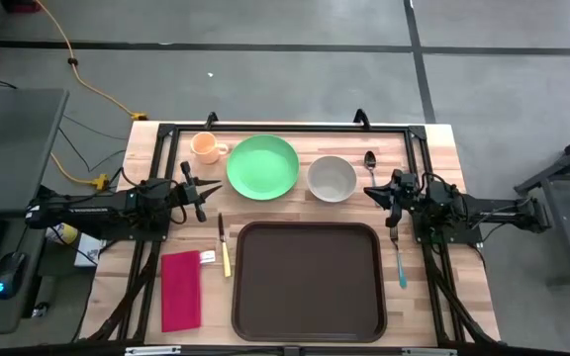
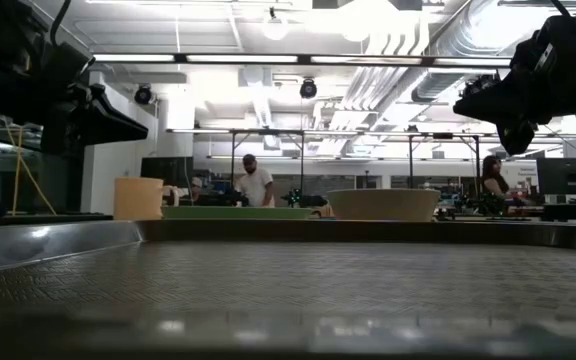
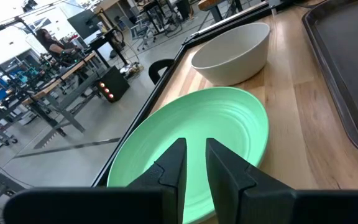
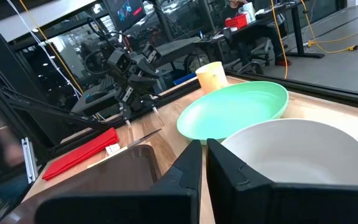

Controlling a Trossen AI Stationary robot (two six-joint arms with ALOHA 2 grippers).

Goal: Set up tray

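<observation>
tray [image 1: 308, 280] lies bare at the table's near edge; plate [image 1: 262, 166], bowl [image 1: 332, 178], cup [image 1: 206, 147] and cutlery remain outside. left claw [image 1: 203, 198] narrow and empty, right claw [image 1: 371, 193] closed, empty.

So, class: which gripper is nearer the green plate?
Left. The left gripper sits just beside the green plate, on its mug side, while the right gripper is beyond the white bowl, farther off.

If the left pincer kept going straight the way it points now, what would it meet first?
Probably the green plate: the left pincer points right at it, fingers slightly parted and empty. The white bowl lies beyond. The pincer may be high enough to pass over the plate's rim; its height is unclear.
</observation>
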